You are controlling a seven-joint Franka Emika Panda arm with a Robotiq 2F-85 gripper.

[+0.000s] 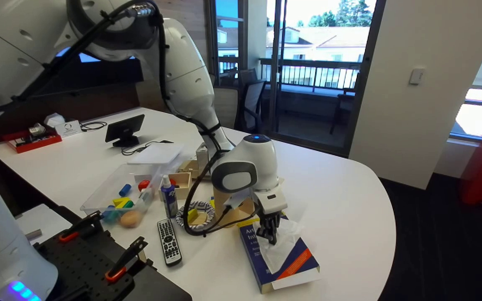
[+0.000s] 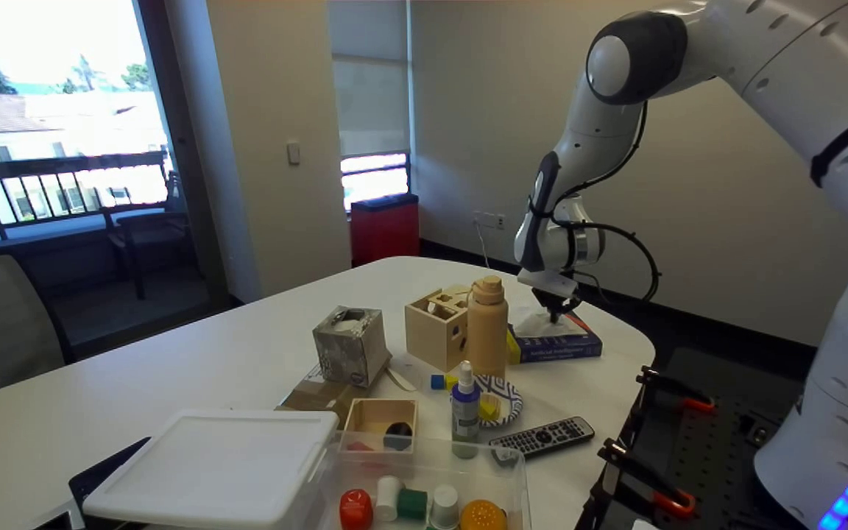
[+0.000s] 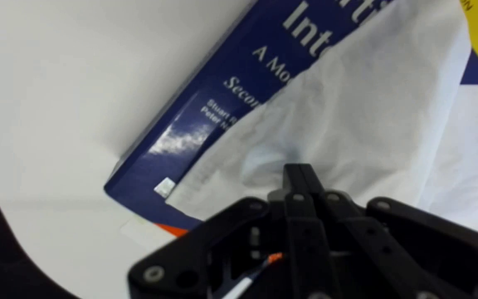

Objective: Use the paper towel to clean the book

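The blue book (image 1: 251, 247) lies flat on the white table near its rounded end. Its dark blue cover with white lettering also shows in the wrist view (image 3: 189, 128). A thin white paper towel (image 1: 282, 251) is spread crumpled over much of the cover; it also shows in an exterior view (image 2: 533, 326) and the wrist view (image 3: 359, 99). My gripper (image 3: 299, 168) points down over the book with its fingertips together on the towel. It appears shut on the towel; the pinched part is hidden by the fingers. The gripper also shows in both exterior views (image 1: 270, 239) (image 2: 555, 315).
A tan bottle (image 2: 488, 331) and a wooden shape box (image 2: 435, 335) stand close beside the book. A patterned plate (image 2: 514, 397), a spray bottle (image 1: 169, 197), a remote (image 1: 169, 242), a tissue box (image 2: 354, 346) and a clear bin (image 1: 98, 194) stand farther off.
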